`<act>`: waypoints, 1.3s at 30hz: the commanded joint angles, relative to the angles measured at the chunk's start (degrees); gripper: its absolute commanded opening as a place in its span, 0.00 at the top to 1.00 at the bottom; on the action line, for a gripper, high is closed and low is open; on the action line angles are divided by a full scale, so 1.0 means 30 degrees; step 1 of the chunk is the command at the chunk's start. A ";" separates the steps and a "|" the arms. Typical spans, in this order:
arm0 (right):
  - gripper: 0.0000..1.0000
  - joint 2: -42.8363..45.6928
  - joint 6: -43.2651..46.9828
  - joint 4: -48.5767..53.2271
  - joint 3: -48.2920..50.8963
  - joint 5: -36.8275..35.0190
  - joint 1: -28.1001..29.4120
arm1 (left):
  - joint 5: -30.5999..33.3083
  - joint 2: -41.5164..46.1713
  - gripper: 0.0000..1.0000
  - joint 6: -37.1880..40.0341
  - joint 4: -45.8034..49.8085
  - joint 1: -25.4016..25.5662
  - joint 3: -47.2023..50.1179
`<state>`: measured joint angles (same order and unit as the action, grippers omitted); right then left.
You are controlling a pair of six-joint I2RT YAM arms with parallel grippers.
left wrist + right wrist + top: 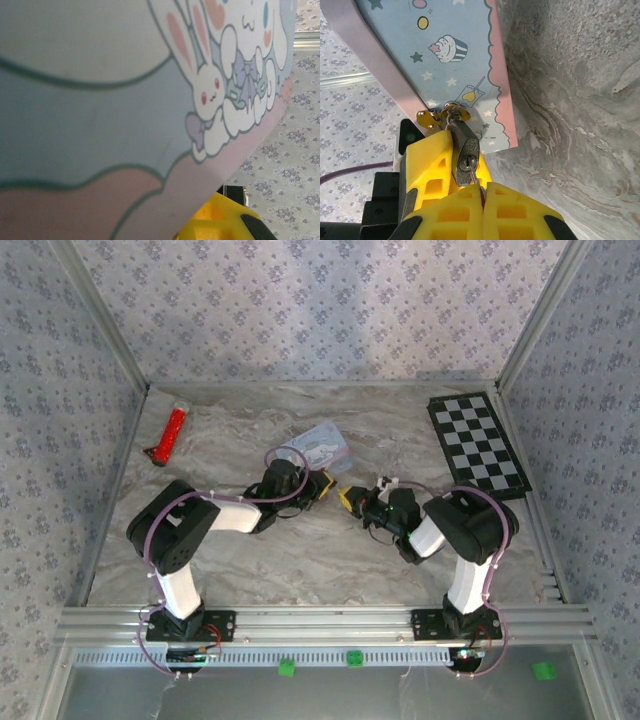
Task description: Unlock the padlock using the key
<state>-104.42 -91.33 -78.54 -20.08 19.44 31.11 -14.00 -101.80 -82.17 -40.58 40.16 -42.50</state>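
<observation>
Pinching key (474, 176) in padlock (466, 152), right fingers (520, 215)

On the table (300, 570) the tin (322, 447) sits near the middle, a little toward the far edge, the padlock at its near side clamped in the left gripper (322, 485). The right gripper (350, 497) faces it from the right. The padlock (466, 150) is held at the tin's edge, with the key (474, 175) running from the right gripper's pinched tips into it. A stick-like tool (170, 435) lies by the far-left corner, and a board (478, 443) lies by the far-right corner
</observation>
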 commanded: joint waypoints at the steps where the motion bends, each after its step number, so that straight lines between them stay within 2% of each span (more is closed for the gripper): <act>1: 1.00 0.0471 -0.0431 -0.0336 -0.1003 -0.0006 -0.0038 | -0.3339 0.0154 0.87 -0.0241 -0.1269 0.0908 -0.0512; 5: 1.00 0.0387 -0.0169 -0.0318 -0.0930 -0.0104 -0.0057 | -0.3304 0.0124 0.87 -0.0281 -0.1299 0.0924 -0.0448; 12: 1.00 -0.1557 0.0477 -0.0359 -0.1509 0.0358 -0.0011 | -0.3390 0.0269 0.87 -0.0267 -0.1255 0.1013 -0.0599; 21: 1.00 -0.1462 0.0283 -0.0351 -0.2212 0.1527 -0.0584 | -0.3390 0.0362 0.87 -0.0149 -0.1090 0.1056 -0.0642; 30: 1.00 -0.0659 0.0432 0.0141 -0.2097 0.1693 -0.0762 | -0.3361 0.0448 0.88 0.0029 -0.0786 0.1079 -0.0562; 39: 1.00 0.0820 0.1373 0.2493 -0.2141 0.1693 -0.1018 | -0.3419 0.0523 0.88 0.0191 -0.0234 0.1093 -0.0884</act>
<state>-103.88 -89.03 -71.92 -23.57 25.71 28.47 -12.29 -101.80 -81.93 -39.48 39.99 -42.72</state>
